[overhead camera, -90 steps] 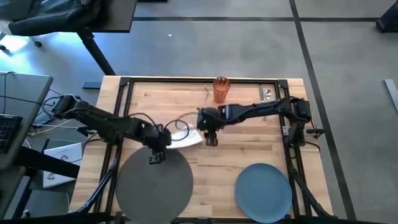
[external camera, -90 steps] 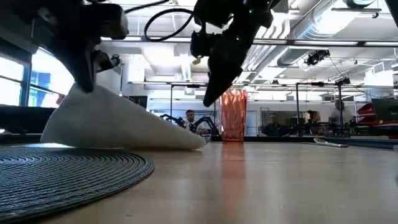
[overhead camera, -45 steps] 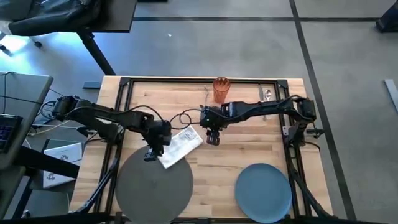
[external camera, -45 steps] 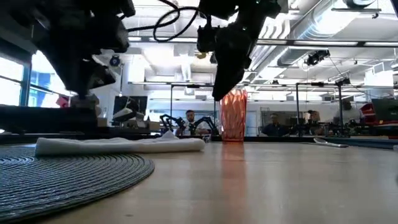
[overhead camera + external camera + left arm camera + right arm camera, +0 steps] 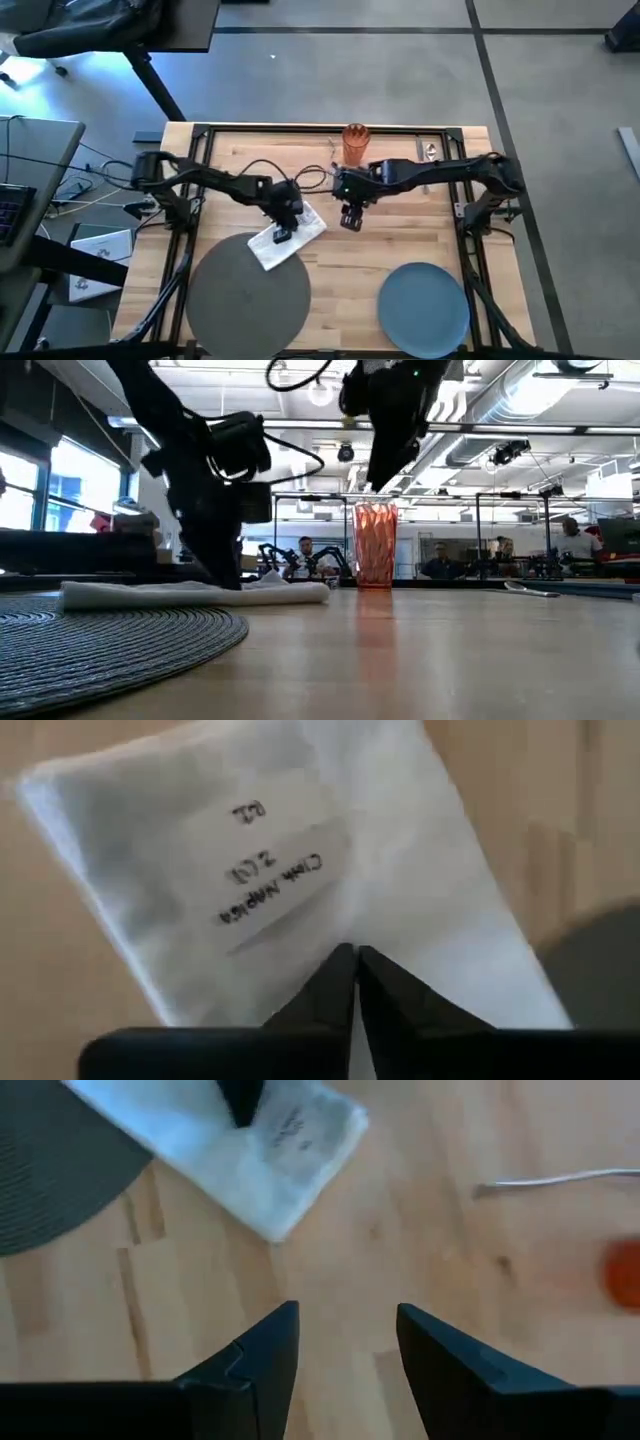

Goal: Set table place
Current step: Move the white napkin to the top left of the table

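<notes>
1. High view: the white napkin (image 5: pixel 288 234) lies flat on the table (image 5: pixel 400 235), its long axis running diagonally from far right to near left; its near-left end overlaps the far rim of the grey placemat (image 5: pixel 247 298); the left gripper (image 5: pixel 283 233) sits directly over the napkin's middle, while the right gripper (image 5: pixel 351 219) hangs just to the napkin's right, over bare wood; the left arm is plainly the nearer; the blue plate (image 5: pixel 424 308) lies well apart at the near right, the orange tumbler (image 5: pixel 355 143) at the far edge.
2. Low view: the napkin (image 5: pixel 195 593) rests flat beside the placemat (image 5: pixel 110 635); the left arm comes down onto it; the right arm hangs high in front of the tumbler (image 5: pixel 376 545).
3. Left wrist view: the fingers (image 5: pixel 335 985) are pressed together, tips against the labelled napkin (image 5: pixel 270 870); whether they pinch any paper cannot be told.
4. Right wrist view: the fingers (image 5: pixel 265 1355) stand spread over bare wood, holding nothing; the napkin (image 5: pixel 250 1160) lies ahead of them.
</notes>
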You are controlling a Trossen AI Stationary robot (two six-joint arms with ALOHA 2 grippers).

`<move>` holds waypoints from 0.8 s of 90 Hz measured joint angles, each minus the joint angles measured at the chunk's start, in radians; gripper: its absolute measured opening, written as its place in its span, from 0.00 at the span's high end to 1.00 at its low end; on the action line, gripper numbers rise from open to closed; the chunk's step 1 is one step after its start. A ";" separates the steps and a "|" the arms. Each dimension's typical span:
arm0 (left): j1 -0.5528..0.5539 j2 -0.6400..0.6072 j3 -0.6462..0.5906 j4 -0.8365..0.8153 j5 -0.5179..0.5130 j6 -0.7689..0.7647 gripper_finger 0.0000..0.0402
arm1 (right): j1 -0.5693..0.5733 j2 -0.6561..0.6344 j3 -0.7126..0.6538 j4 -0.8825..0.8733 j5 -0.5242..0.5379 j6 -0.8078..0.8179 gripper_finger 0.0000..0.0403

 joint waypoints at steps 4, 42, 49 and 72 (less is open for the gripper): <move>0.022 -0.001 0.000 0.001 -0.030 -0.023 1.00 | 0.000 -0.023 0.000 -0.006 0.036 0.000 0.62; 0.366 -0.062 0.001 -0.349 -0.235 0.192 1.00 | -0.041 -0.083 0.000 -0.021 0.131 -0.038 0.62; 0.388 -0.064 0.003 -0.396 -0.260 0.203 1.00 | -0.048 -0.083 0.000 -0.020 0.131 -0.038 0.62; 0.413 -0.078 0.002 -0.548 -0.368 -0.017 1.00 | -0.048 -0.083 0.000 -0.019 0.131 -0.014 0.62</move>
